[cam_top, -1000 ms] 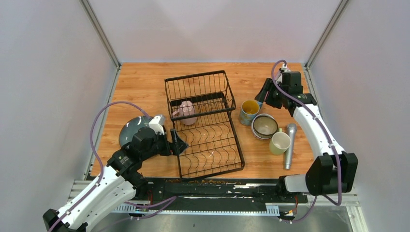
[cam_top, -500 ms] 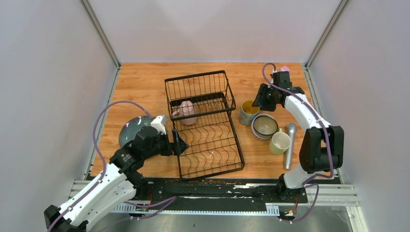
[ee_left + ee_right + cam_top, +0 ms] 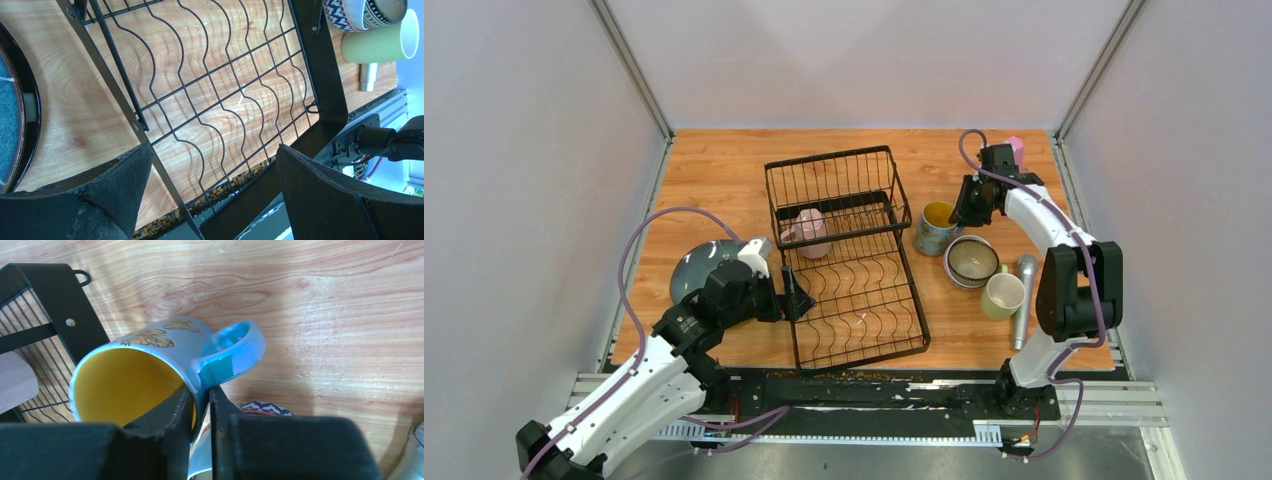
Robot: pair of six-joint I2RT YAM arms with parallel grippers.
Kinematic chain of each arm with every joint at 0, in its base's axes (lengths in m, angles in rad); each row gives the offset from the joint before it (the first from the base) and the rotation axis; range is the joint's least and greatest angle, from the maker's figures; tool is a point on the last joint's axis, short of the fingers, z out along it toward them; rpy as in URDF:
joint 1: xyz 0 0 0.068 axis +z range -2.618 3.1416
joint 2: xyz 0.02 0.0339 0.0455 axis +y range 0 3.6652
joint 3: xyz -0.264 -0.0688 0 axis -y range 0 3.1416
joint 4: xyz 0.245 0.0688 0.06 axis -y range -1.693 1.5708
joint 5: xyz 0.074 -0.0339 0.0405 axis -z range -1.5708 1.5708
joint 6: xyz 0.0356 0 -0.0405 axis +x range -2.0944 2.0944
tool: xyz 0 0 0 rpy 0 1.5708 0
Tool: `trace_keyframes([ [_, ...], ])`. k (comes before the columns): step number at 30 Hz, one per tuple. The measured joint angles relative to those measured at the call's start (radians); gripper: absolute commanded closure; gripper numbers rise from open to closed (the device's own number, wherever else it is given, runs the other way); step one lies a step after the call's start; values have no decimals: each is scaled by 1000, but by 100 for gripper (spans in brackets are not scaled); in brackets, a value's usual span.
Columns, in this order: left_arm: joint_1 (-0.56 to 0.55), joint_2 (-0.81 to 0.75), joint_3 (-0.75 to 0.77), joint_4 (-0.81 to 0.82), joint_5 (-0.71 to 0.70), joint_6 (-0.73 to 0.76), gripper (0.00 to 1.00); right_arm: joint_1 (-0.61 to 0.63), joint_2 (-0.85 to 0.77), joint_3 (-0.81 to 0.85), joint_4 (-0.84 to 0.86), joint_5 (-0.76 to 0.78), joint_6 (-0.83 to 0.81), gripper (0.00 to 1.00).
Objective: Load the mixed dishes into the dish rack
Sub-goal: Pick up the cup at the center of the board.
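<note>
Over the last second the right gripper [image 3: 202, 390] has swung in from the far right corner and narrowed its fingers onto the blue mug [image 3: 150, 370]. One finger now sits inside the yellow interior and the other outside the wall, just beside the handle, so the rim is pinched between them. That looks like the start of a pick. The mug stands on the table just to the right of the dish rack [image 3: 914, 300], by its tall far section, and still has to go in. The left gripper [image 3: 212, 150] has barely shifted. Its fingers are spread wide over the low near tray and hold nothing.

A pink mug [image 3: 809, 232] is already in the rack. A plate [image 3: 696, 270] waits on the left, and a patterned bowl [image 3: 972, 262] and a green mug [image 3: 1002, 296] wait on the right.

From above, the wrist covers the grip. I cannot tell whether the blue mug has left the table. The plate is partly covered by the left arm and is cut off in the left wrist view.
</note>
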Motion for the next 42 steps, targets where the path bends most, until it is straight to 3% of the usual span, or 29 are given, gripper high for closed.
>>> trace_keyframes([
  [2, 0, 8, 2, 1, 5, 0, 0, 0, 6, 2, -3, 23, -5, 90],
  [5, 0, 10, 2, 1, 8, 0, 0, 0, 22, 4, -1, 21, -4, 100],
  [14, 0, -10, 2, 0, 10, 0, 0, 0, 11, 0, 7, 8, 24, 100],
  [20, 0, -49, 2, 18, 13, -1, 0, -5, -85, -64, 39, 3, 74, 100],
  [31, 0, -108, -10, 60, 17, -1, 0, -61, -369, -187, 80, 17, 169, 100],
  [42, 0, -135, -13, 118, 22, 8, 0, -75, -883, -383, 75, 70, 282, 100],
])
